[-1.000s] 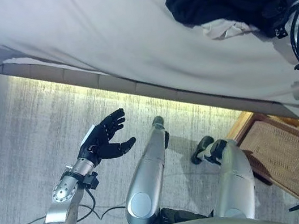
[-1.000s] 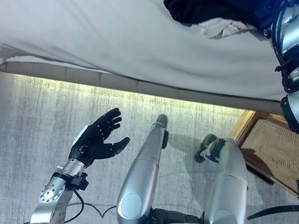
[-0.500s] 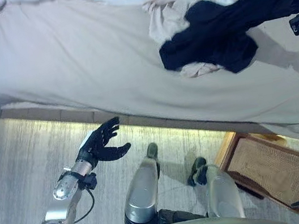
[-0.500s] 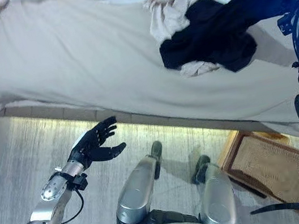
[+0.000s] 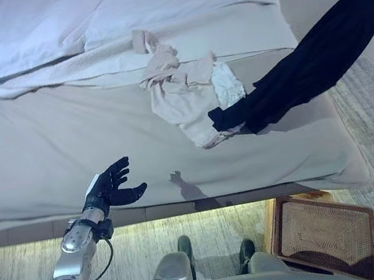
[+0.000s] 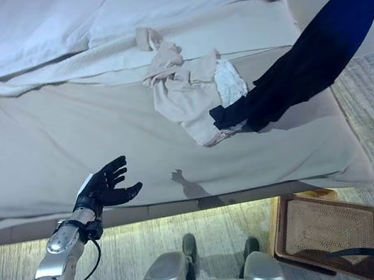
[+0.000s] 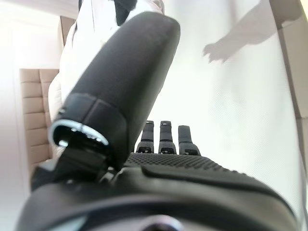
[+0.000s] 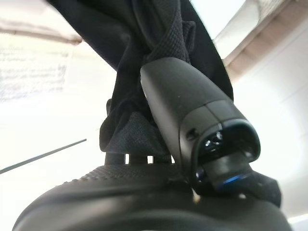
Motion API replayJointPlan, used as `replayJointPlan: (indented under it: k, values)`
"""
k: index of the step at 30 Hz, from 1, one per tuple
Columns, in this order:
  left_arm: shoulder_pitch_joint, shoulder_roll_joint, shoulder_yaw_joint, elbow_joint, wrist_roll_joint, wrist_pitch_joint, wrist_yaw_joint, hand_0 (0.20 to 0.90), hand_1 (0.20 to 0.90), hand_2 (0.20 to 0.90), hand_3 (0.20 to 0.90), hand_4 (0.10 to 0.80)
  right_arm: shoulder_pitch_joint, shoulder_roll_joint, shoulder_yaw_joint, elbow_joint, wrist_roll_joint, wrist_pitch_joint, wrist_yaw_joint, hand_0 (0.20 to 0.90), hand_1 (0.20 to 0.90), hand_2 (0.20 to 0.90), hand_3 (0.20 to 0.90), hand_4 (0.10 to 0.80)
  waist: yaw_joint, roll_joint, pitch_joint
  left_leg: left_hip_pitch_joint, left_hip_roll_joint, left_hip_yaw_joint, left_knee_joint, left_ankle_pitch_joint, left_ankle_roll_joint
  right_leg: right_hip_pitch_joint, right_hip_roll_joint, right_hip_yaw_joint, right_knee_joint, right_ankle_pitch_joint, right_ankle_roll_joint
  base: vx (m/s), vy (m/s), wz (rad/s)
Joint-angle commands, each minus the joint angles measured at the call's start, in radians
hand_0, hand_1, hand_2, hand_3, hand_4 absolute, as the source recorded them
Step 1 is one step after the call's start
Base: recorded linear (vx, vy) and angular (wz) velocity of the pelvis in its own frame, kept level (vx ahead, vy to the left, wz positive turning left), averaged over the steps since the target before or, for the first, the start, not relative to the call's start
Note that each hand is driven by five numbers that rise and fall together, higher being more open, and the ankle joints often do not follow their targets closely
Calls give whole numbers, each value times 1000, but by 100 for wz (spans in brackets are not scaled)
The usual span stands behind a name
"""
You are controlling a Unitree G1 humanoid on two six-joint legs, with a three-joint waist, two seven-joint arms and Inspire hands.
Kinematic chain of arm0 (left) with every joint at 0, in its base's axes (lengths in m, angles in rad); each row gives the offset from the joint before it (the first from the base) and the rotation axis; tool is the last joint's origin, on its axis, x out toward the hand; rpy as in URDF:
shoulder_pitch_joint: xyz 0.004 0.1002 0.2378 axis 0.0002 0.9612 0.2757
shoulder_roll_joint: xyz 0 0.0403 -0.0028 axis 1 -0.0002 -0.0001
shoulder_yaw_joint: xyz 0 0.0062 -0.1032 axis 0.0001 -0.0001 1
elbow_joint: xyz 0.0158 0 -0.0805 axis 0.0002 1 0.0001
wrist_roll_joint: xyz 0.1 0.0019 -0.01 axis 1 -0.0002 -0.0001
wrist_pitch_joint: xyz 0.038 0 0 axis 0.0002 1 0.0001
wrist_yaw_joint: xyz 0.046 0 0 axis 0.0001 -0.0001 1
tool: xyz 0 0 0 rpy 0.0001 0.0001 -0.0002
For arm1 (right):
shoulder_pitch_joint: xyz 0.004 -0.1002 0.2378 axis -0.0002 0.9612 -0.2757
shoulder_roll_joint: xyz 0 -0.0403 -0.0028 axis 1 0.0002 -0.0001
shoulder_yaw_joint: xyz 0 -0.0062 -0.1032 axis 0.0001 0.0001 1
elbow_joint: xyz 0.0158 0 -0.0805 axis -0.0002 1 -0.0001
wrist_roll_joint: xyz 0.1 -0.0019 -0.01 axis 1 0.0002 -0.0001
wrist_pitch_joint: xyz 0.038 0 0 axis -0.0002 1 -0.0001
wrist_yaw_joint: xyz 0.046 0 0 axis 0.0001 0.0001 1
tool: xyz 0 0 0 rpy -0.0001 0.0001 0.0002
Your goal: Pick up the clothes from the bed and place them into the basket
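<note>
The right hand [image 8: 159,192] is gripping a black garment [image 5: 311,69], thumb and fingers bunched into the cloth in the right wrist view; in the eye views the hand itself is sitting out of frame past the right edge, w/ the garment stretching taut from there down to the bed [image 5: 66,146]. Its lower end is still lying on the sheet, touching a crumpled cream/white clothes pile [image 5: 191,100] near the bed's middle-right. The left hand [image 5: 112,188] is hovering open over the near bed edge, fingers spread, holding nothing. The basket [image 5: 325,235] is sitting on the floor just below the bed's near right corner, looks empty. Handling, imo: cloth is light, soft, floppy, not fragile; it'll drape and drag, maybe snagging the pale pile, so a bunched mid-fabric hold is working best. No brand, label or writing is legible anywhere.
</note>
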Motion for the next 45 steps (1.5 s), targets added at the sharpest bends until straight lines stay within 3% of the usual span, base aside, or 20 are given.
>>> replayJointPlan:
  k: [1, 14, 26, 38, 45]
  values:
    - [28, 27, -17, 17, 26, -32, -4, 900, 900, 900, 900, 800, -60, -158, 68, -82, 55, -73, -79, 300, 300, 300, 200, 100, -10, -41, -208, -35, 24, 42, 1, -75, -3, -77, 35, 27, 68, -44, 15, 1, -8, -33]
    - [-4, 1, -36, 135, 52, -57, -12, 900, 900, 900, 900, 800, -235, -363, 172, -158, 178, -68, -140, 300, 300, 300, 200, 100, -139, -61, -248, 21, 23, 120, -54, -88, 1, -86, 74, 145, -15, 13, 37, 28, 1, -26]
    - [-60, 1, -50, 207, 78, -43, -27, 900, 900, 900, 900, 800, -42, -457, 1, -253, 190, -90, -144, 300, 300, 300, 200, 100, -239, -49, -255, 48, 23, 169, -71, -103, 15, -113, 91, 226, -16, 31, 53, 31, -5, -25]
    - [-65, 8, -43, 279, 61, -46, -39, 900, 900, 900, 900, 800, 69, -537, -127, -319, 229, -73, -212, 300, 300, 300, 200, 100, -302, -43, -268, 64, 27, 200, -83, -105, 17, -131, 107, 267, -6, 36, 61, 23, 7, -17]
    - [-60, -2, -27, 307, 57, -50, -54, 900, 900, 900, 900, 800, 202, -572, -264, -308, 231, -68, -213, 300, 300, 300, 200, 100, -332, -35, -267, 59, 30, 210, -82, -102, 16, -147, 115, 283, -1, 41, 62, -2, -6, -7]
